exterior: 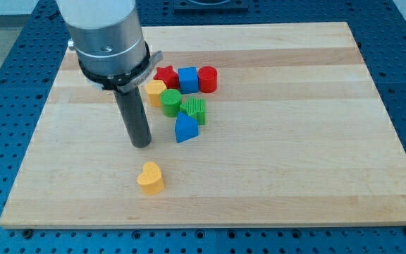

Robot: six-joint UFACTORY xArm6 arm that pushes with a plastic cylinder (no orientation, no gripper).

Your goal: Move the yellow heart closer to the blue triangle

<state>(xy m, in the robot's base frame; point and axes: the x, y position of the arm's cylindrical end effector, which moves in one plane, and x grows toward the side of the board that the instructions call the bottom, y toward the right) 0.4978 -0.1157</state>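
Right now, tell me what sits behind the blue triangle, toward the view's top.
Directly behind the blue triangle sits a green block, touching it. Beyond that come a second green block and a blue cube. The green block's lower front is covered.

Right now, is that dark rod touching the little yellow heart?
Apart. The camera view shows bare wood between my tip and the yellow heart, which sits below it, toward the view's bottom.

Single high front view over wooden board [273,183]

Board bare between yellow heart [150,178], blue triangle [185,128]; apparently unobstructed.
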